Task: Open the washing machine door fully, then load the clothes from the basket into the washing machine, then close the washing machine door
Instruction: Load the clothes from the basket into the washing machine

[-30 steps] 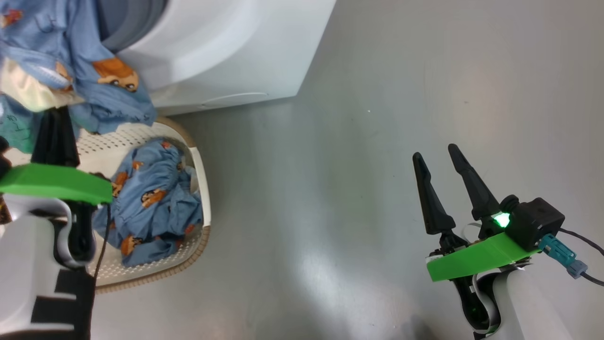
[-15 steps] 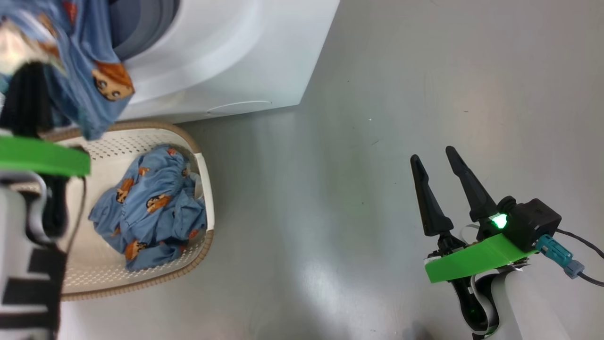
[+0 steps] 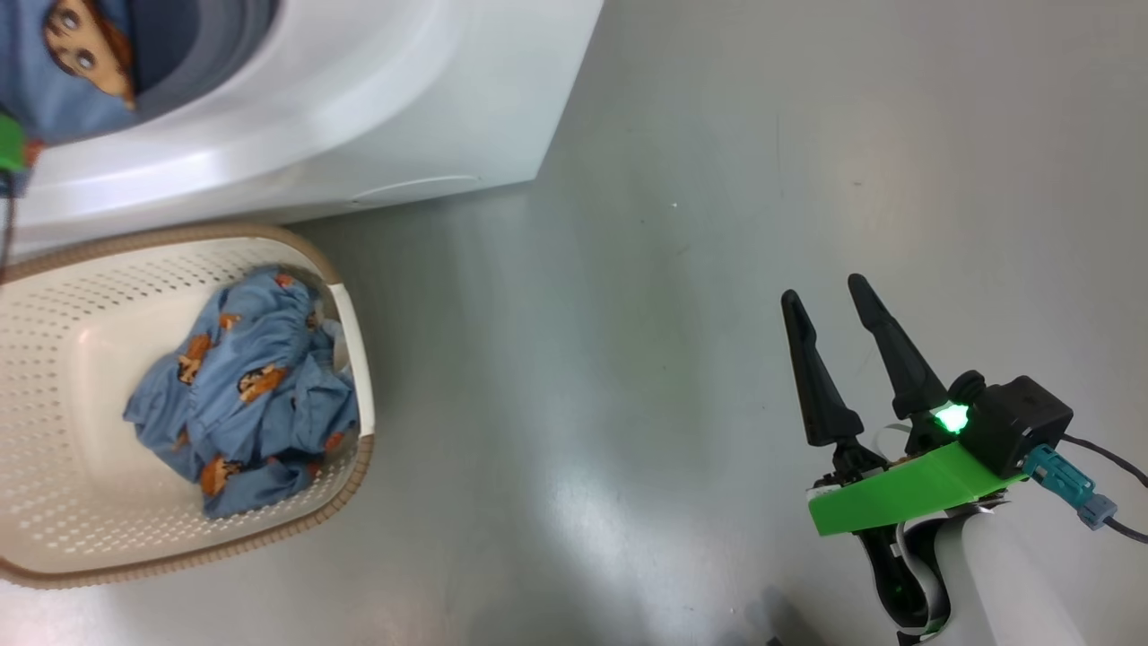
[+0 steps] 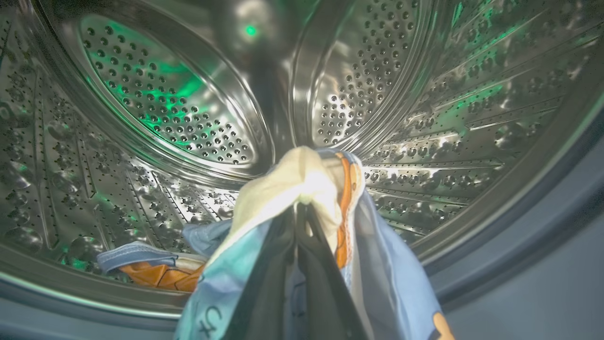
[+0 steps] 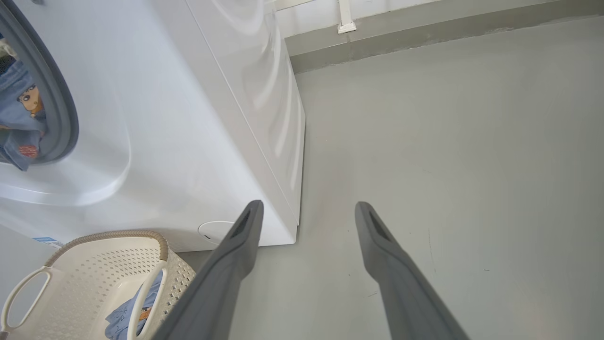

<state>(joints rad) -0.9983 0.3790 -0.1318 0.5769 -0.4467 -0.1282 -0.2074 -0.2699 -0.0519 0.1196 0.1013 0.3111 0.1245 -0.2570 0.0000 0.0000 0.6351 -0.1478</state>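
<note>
My left gripper [image 4: 301, 208] is shut on a piece of the clothes [image 4: 306, 177], light blue and cream with orange print, and holds it inside the steel drum [image 4: 165, 108] of the washing machine [image 3: 359, 99]. The held cloth hangs over the fingers, and part of it trails onto the drum's lower wall [image 4: 151, 269]. In the head view this cloth [image 3: 63, 63] covers only the left part of the visible opening at top left. More clothes [image 3: 242, 395] lie bundled in the basket [image 3: 54, 520] in front of the machine. My right gripper [image 3: 830, 296] hovers open over the floor, holding nothing. The washing machine door is out of view.
The machine's grey gasket [image 5: 61, 108] rings the opening, and a round filter cap [image 5: 214, 231] sits low on its front. Bare grey floor [image 3: 628, 359] stretches right of the machine and basket to a wall base [image 5: 424, 28].
My left arm has carried the held cloth up from over the basket into the drum. The head camera has shifted too. The right gripper stays put and open.
</note>
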